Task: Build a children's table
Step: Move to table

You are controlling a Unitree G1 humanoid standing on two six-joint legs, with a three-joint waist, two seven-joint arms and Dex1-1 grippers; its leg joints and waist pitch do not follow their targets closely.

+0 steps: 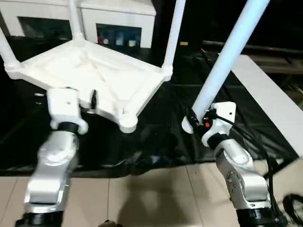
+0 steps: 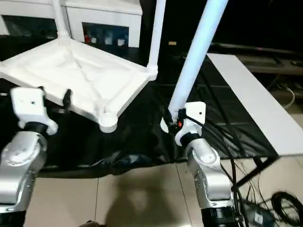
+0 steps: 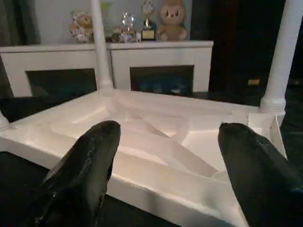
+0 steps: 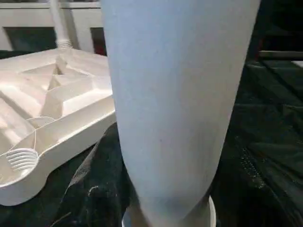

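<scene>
The children's table's white tabletop lies upside down on black cloth, ribbed underside up. Three white legs stand in its corner sockets: one at the right, one at the back and one at the far left. The near corner socket is empty. My left gripper is open at the tabletop's near rim, its black fingers spread either side of it. My right gripper is shut on the thick end of the fourth leg. That leg slants up and away, to the right of the empty socket.
A white cabinet with dark glass doors stands behind, toys on top. A long white panel lies at the right on the black cloth. Tiled floor is nearest me, with cables at the right.
</scene>
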